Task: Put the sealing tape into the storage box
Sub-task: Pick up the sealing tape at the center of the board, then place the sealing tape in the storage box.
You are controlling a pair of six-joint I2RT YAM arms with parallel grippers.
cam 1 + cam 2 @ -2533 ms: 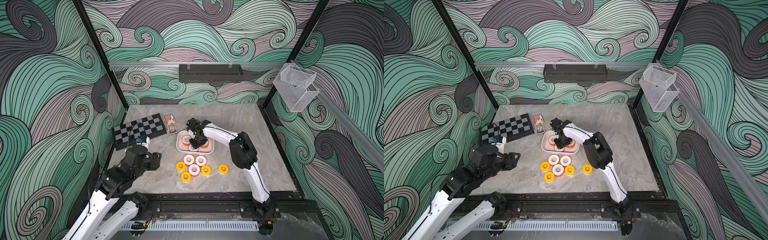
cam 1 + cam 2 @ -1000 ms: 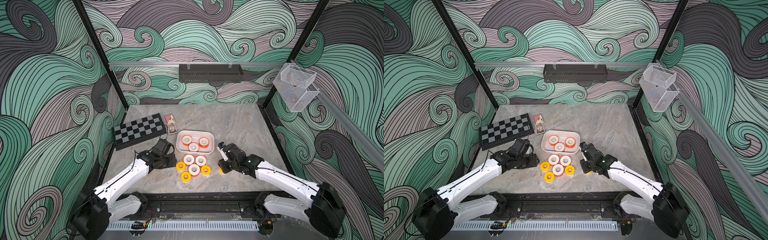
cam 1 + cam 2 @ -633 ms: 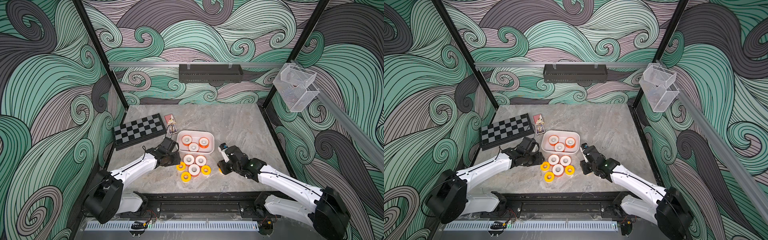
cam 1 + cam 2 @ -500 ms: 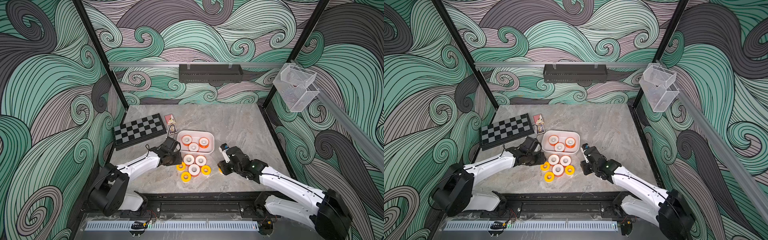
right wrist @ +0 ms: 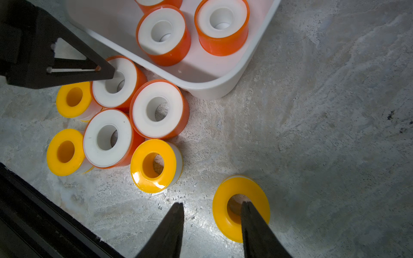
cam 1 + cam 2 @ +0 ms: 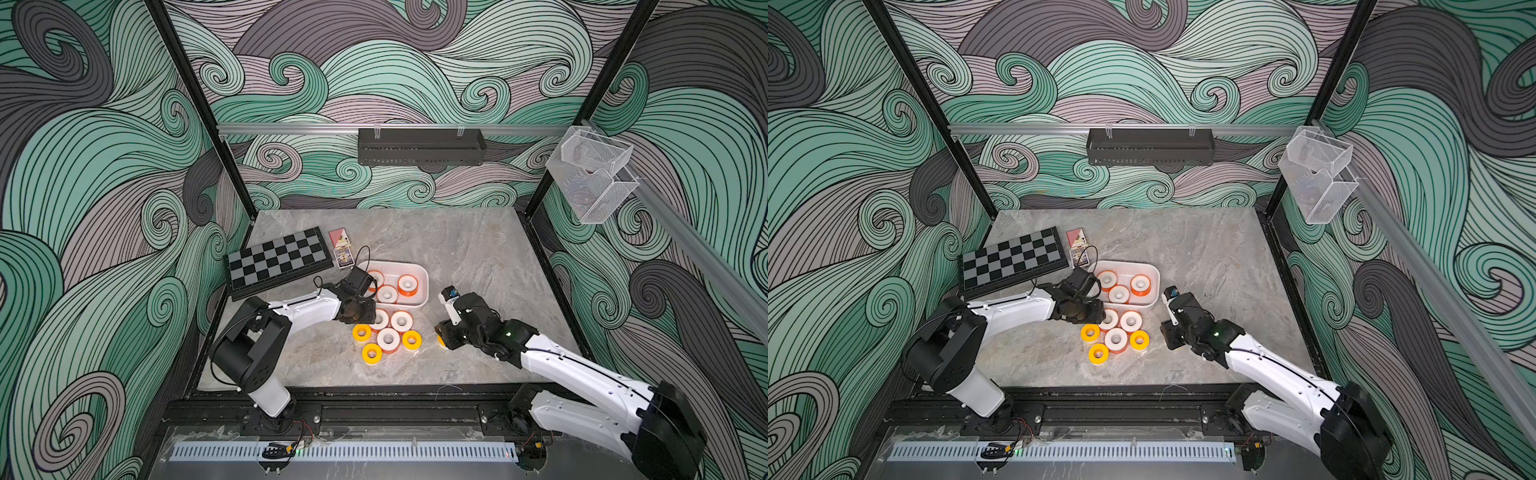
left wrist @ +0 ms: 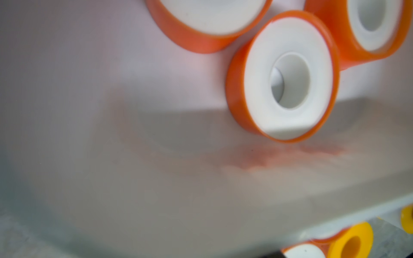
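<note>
A lone yellow roll (image 5: 241, 184) of sealing tape lies flat on the tabletop (image 5: 324, 134), apart from the other rolls and off the storage box's (image 6: 399, 265) near corner. The right pincer (image 5: 212, 205) is above it. One fingertip hovers over the roll's centre hole and the other outside the ring on the side toward the other rolls. The ring's wall thus lies below jaws that are moderately apart and not pressed onto it. In both top views the pincer's body hides nearly all of this roll.

Six more rolls are packed together, touching, just outside the box's long near wall: three white-faced with orange sides and three yellow. One black finger of the left pincer (image 6: 365, 316) has its tip at the centre hole of the orange-sided roll (image 5: 102, 93) nearest the box. Its second finger is hidden, so I cannot tell how wide it stands.

Inside the box, three orange-sided rolls lie flat, faces up. Past its far left corner are two small card boxes (image 6: 341, 249) and a chessboard (image 6: 278, 259).
</note>
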